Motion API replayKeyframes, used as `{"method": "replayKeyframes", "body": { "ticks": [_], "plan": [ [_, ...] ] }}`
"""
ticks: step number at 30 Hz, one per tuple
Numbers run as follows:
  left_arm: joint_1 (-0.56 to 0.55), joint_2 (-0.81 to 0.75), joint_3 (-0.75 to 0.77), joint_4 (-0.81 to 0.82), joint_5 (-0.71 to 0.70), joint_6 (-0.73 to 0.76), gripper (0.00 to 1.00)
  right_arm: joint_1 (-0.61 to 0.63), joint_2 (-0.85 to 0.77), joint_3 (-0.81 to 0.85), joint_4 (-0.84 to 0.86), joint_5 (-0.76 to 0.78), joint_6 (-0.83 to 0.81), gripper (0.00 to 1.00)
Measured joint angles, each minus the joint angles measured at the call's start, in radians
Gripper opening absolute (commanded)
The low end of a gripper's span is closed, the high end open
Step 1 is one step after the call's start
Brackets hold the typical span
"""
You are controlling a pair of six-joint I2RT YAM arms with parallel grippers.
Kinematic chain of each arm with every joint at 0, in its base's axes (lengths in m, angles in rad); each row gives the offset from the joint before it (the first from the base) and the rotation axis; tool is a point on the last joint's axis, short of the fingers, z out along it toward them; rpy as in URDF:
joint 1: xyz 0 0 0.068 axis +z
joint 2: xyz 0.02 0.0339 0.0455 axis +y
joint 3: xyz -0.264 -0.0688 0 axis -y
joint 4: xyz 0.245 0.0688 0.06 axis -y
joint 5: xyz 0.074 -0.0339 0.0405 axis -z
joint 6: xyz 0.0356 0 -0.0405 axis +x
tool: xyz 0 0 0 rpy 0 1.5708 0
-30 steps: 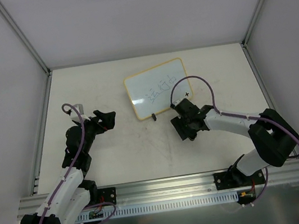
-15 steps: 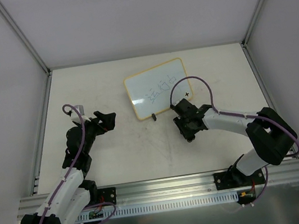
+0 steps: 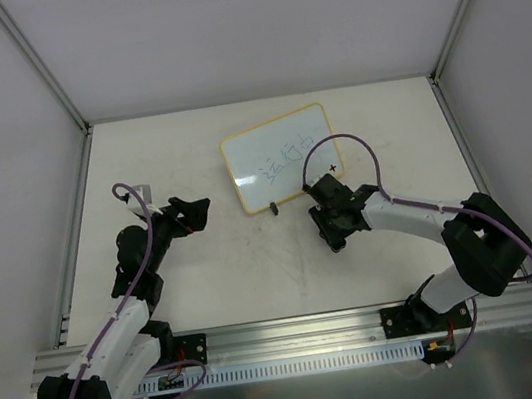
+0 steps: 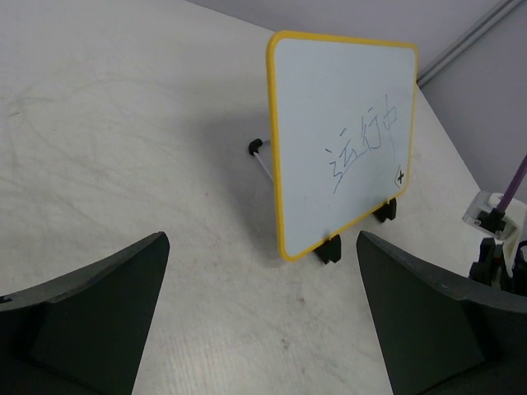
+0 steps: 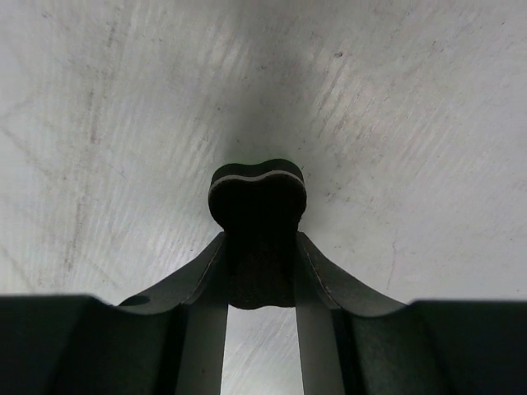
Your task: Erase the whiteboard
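Top view: the whiteboard (image 3: 280,160) stands on the table (image 3: 166,144) at center-back, with writing on it. The right gripper (image 3: 336,229) is near the whiteboard, which lies at its 11 o'clock, apart from it. The left gripper (image 3: 195,209) has the whiteboard at its 2 o'clock, farther off.

Left wrist: the fingers (image 4: 90,313) are spread wide. The whiteboard leans on its feet at 1 o'clock, untouched.

Right wrist: the fingers (image 5: 202,280) pinch a black eraser (image 5: 257,197), whose lobed end pokes out at 12 o'clock above the table.

Whiteboard (image 3: 280,157), yellow-rimmed, propped upright, handwriting (image 4: 366,148) on its face, far-centre of table (image 3: 206,265).
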Motion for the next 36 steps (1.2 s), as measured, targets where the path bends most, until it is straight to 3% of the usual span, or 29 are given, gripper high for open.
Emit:
{"method": "replayKeyframes", "body": {
  "ticks": [3, 6, 13, 24, 36],
  "plan": [
    [0.011, 0.056, 0.015, 0.040, 0.062, 0.000, 0.99, 0.000, -0.029, 0.027, -0.025, -0.004, -0.002, 0.26],
    [0.017, 0.124, 0.060, 0.055, 0.107, 0.000, 0.99, 0.000, -0.041, 0.089, -0.039, -0.014, -0.006, 0.15],
    [0.077, 0.272, 0.173, 0.117, 0.190, 0.006, 0.99, 0.000, -0.043, 0.222, -0.075, -0.023, -0.027, 0.17],
    [0.109, 0.706, 0.425, 0.249, 0.483, 0.020, 0.92, 0.000, -0.043, 0.399, -0.121, -0.013, -0.056, 0.17],
    [0.109, 0.879, 0.587, 0.284, 0.601, 0.036, 0.95, 0.000, -0.042, 0.490, -0.129, 0.008, -0.094, 0.16]
  ]
}}
